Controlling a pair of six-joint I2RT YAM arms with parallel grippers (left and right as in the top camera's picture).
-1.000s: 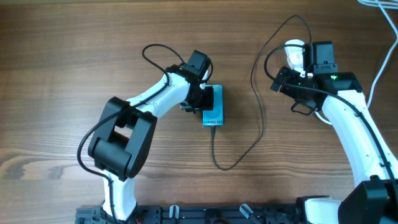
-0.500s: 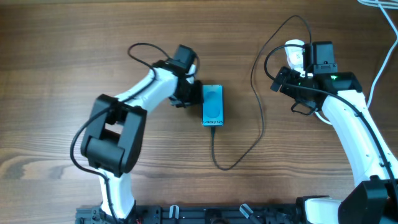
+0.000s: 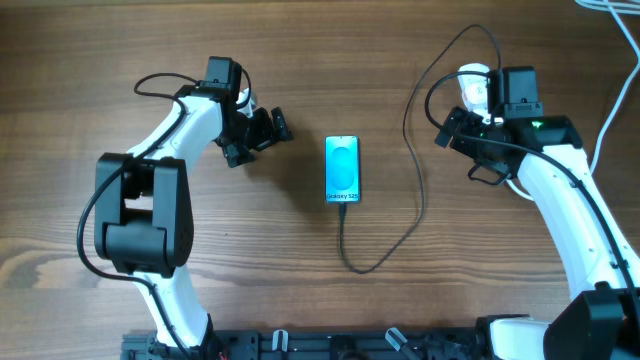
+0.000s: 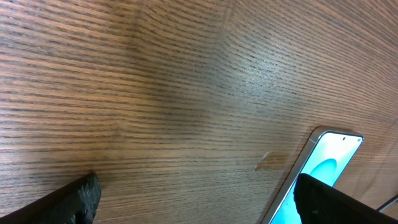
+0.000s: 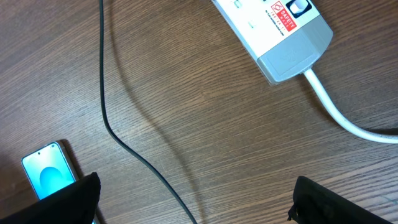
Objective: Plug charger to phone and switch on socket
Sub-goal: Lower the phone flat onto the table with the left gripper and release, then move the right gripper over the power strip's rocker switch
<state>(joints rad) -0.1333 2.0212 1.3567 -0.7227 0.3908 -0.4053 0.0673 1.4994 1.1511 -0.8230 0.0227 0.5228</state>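
My left hand (image 3: 262,135) hangs wide open and empty at the phone's (image 3: 342,169) 10 o'clock, well apart on the tabletop (image 3: 300,290). The charger (image 5: 102,62) meets the phone's 6 o'clock edge, then loops up between the phone and my right hand (image 3: 446,130), which is also spread and holds nothing. My right arm covers most of the socket (image 5: 280,25) at the phone's 2 o'clock. Its thick white lead (image 5: 336,112) trails away.

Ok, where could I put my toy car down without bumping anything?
Bare wood lies between the left gripper and the phone, and a wide strip above the phone. Another patch sits between the phone and the charger loop. It is crowded on the right, where the socket, the charger and the right gripper bunch together.
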